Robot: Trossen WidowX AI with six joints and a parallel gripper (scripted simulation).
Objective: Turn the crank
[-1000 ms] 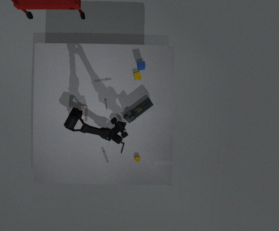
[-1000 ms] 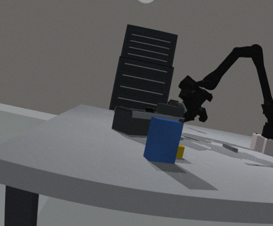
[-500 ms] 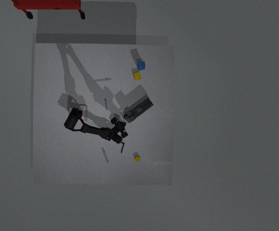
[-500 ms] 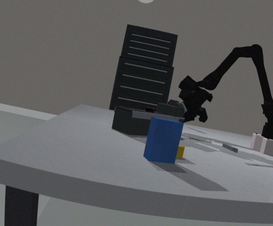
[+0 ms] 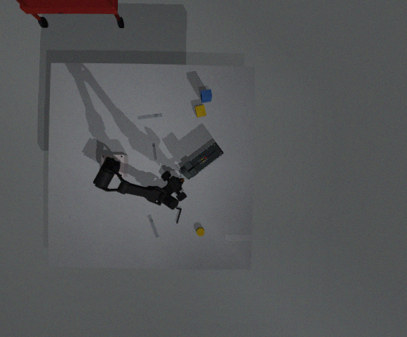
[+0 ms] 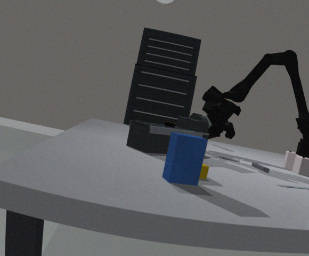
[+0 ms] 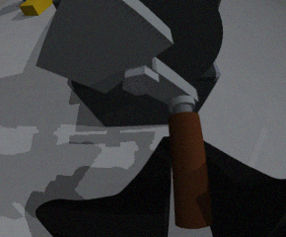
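Note:
The dark slide machine (image 5: pixel 210 155) (image 6: pixel 146 140) stands on the table, lying diagonally in the top view. A small red pointer (image 5: pixel 205 158) shows on its top beside tiny brass-coloured marks (image 5: pixel 202 159); whether they are level is too small to tell. The grey crank arm (image 7: pixel 175 84) ends in an orange-brown handle (image 7: pixel 187 148) (image 5: pixel 182 180). My gripper (image 7: pixel 178 141) is shut on this handle, with one black finger on each side of it. The pointer is not visible in the wrist view, and the arm hides most of the handle in the top view.
A blue block (image 5: pixel 206 95) (image 6: pixel 186 159) and a yellow cube (image 5: pixel 200 111) (image 6: pixel 204 172) stand near the machine. A yellow cylinder (image 5: pixel 200 231) stands on its other side. Thin grey bars (image 5: pixel 150 116) (image 5: pixel 153 225) lie on the table. A red cart (image 5: pixel 69 6) is beyond the table.

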